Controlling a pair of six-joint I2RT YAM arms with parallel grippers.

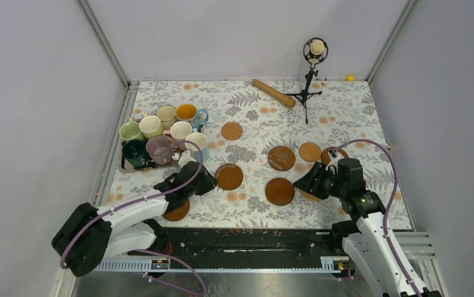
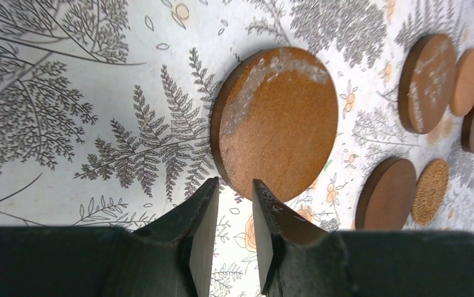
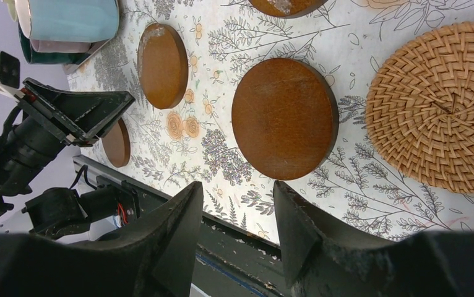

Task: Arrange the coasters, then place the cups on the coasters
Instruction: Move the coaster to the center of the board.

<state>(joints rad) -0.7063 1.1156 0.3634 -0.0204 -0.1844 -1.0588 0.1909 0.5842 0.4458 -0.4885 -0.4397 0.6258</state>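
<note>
The fern-printed tabletop [image 1: 346, 111] fills the floor of the booth. From its near edge the left arm [image 1: 117, 219] stretches in toward the middle, and the right arm [image 1: 370, 229] leans in from the other side.

Against the left wall the cups [image 1: 160, 136] stand bunched together on a tray [image 1: 122, 166], none of them on a coaster. The coasters [image 1: 281, 158] lie flat and scattered across the middle of the cloth, well apart from the tray. One of them [image 1: 176, 211] is half hidden under the left arm.

At the far side a microphone stand [image 1: 307, 93] stands upright, with a wooden stick [image 1: 273, 93] lying just beside it.

The left tool [image 2: 234, 185] sits low over the cloth, its fingers a little apart with nothing between them. A worn brown coaster [image 2: 275, 124] lies just past its tips.

The right tool [image 3: 237, 189] has its fingers apart and empty. A dark round coaster [image 3: 284, 117] lies ahead of it, with a woven coaster [image 3: 435, 105] near that one.
</note>
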